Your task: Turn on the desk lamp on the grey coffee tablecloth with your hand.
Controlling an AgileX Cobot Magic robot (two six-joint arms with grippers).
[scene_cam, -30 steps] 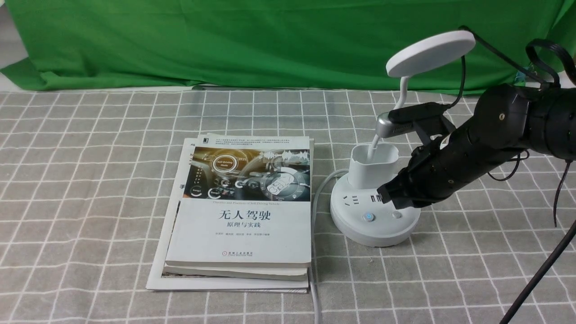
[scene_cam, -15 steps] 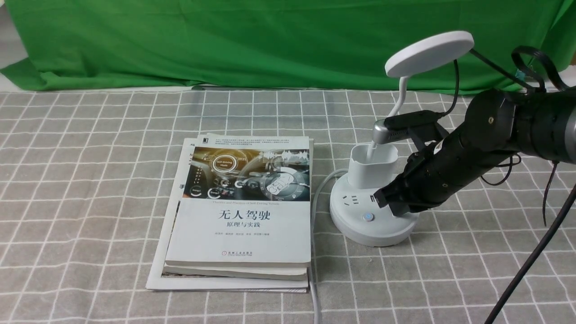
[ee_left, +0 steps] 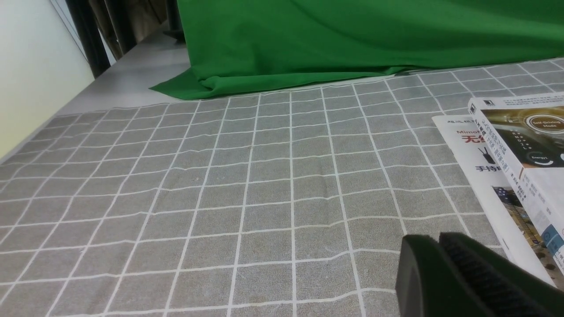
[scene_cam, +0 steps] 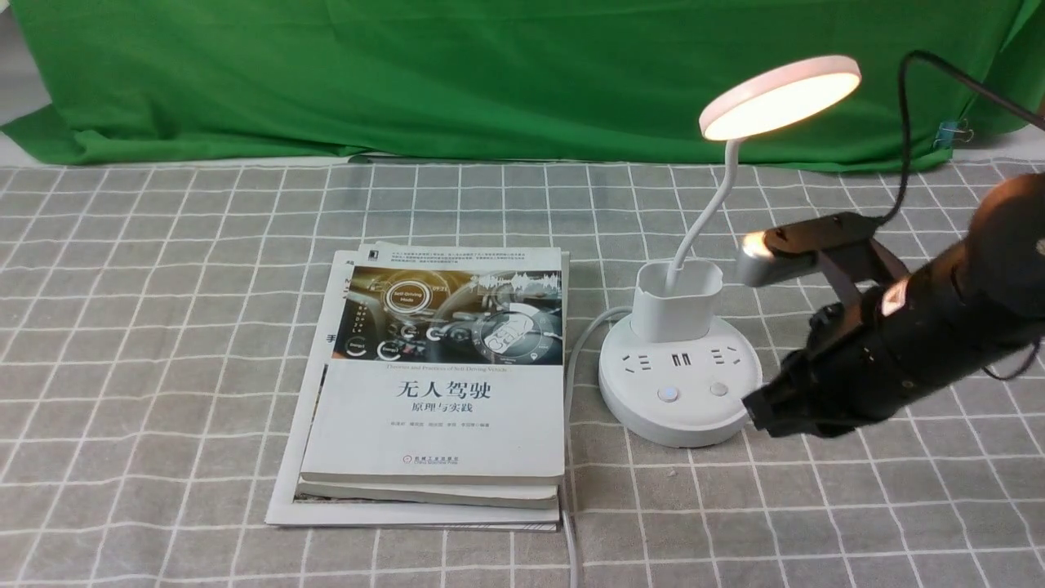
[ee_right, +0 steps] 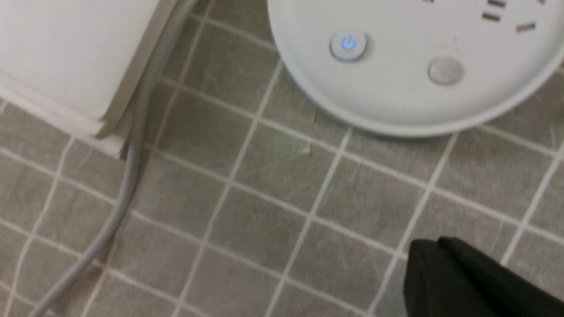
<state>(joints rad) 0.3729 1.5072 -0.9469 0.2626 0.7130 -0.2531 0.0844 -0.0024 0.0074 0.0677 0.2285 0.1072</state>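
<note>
The white desk lamp (scene_cam: 682,359) stands on the grey coffee tablecloth (scene_cam: 163,327) at the right. Its disc head (scene_cam: 780,96) glows warm. Its round base (ee_right: 410,79) bears sockets, a blue-lit power button (scene_cam: 668,395) and a grey button (scene_cam: 718,389); both buttons also show in the right wrist view, the blue one (ee_right: 348,44) and the grey one (ee_right: 446,70). My right gripper (scene_cam: 763,415) is shut and empty, just right of the base and apart from it; it also shows in its wrist view (ee_right: 429,251). My left gripper (ee_left: 434,244) is shut and empty over the cloth, left of the books.
A stack of books (scene_cam: 433,376) lies left of the lamp, also seen in the left wrist view (ee_left: 520,149). The lamp's grey cable (scene_cam: 571,457) runs between books and base toward the front edge. A green backdrop cloth (scene_cam: 490,73) hangs behind.
The lamp head has lit up. My right gripper has drawn back from the grey button on the base, to the right and toward the front. The blue button's glow looks fainter.
</note>
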